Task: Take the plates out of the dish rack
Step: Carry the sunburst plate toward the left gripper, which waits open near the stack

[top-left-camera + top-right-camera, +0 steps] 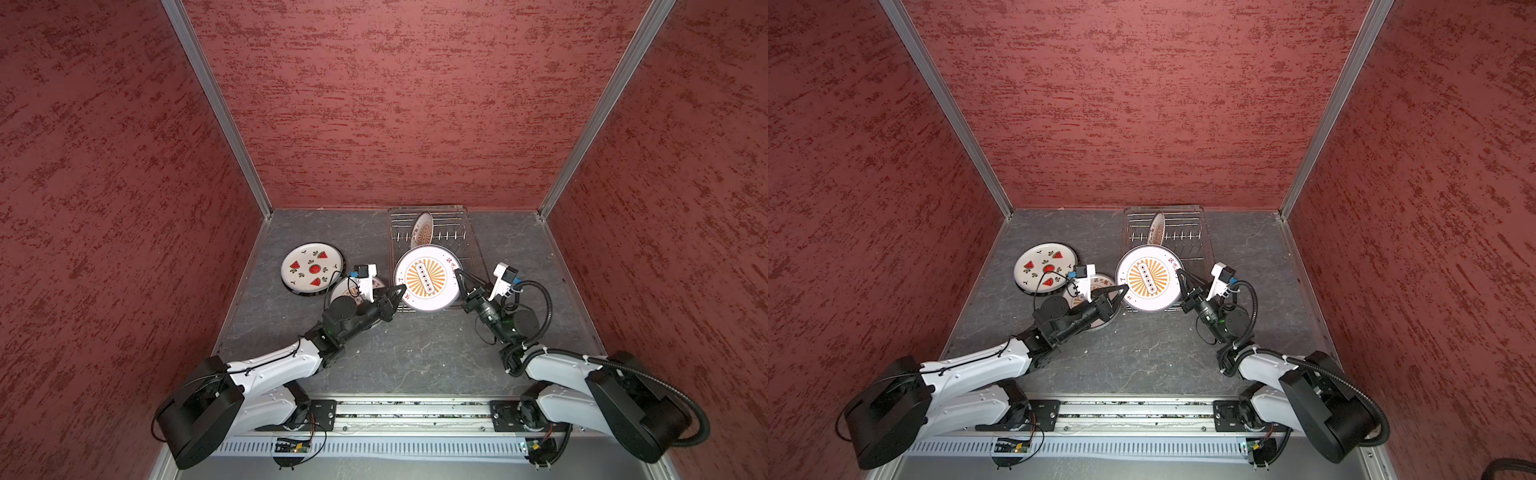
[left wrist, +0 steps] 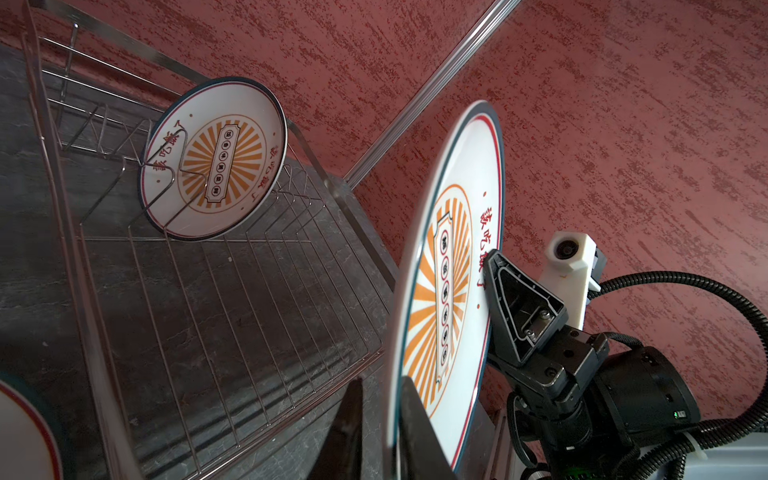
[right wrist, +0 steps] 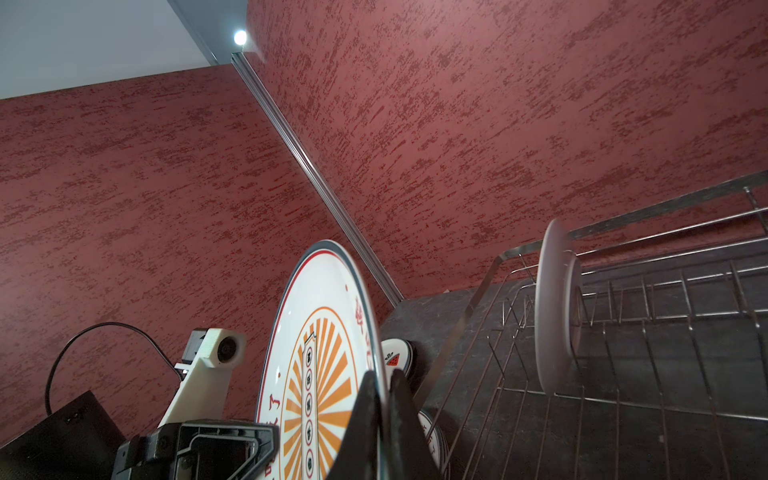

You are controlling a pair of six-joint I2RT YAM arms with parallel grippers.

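A large sunburst plate (image 1: 426, 277) (image 1: 1148, 277) hangs tilted over the near end of the dish rack (image 1: 461, 220) (image 2: 208, 291). My right gripper (image 1: 458, 274) (image 3: 382, 374) is shut on its right rim. At the plate's left rim my left gripper (image 1: 401, 289) (image 2: 380, 380) straddles the edge. One finger lies on the printed face, and a thin gap shows between the other finger and the plate's back. A smaller sunburst plate (image 1: 422, 228) (image 2: 212, 158) (image 3: 555, 307) stands upright among the rack's prongs.
A watermelon plate (image 1: 312, 268) (image 1: 1046, 266) lies flat on the grey table, left of the rack. Another plate with red characters (image 1: 345, 286) (image 1: 1100, 282) lies beside it, partly under my left wrist. Red walls close in the back and both sides.
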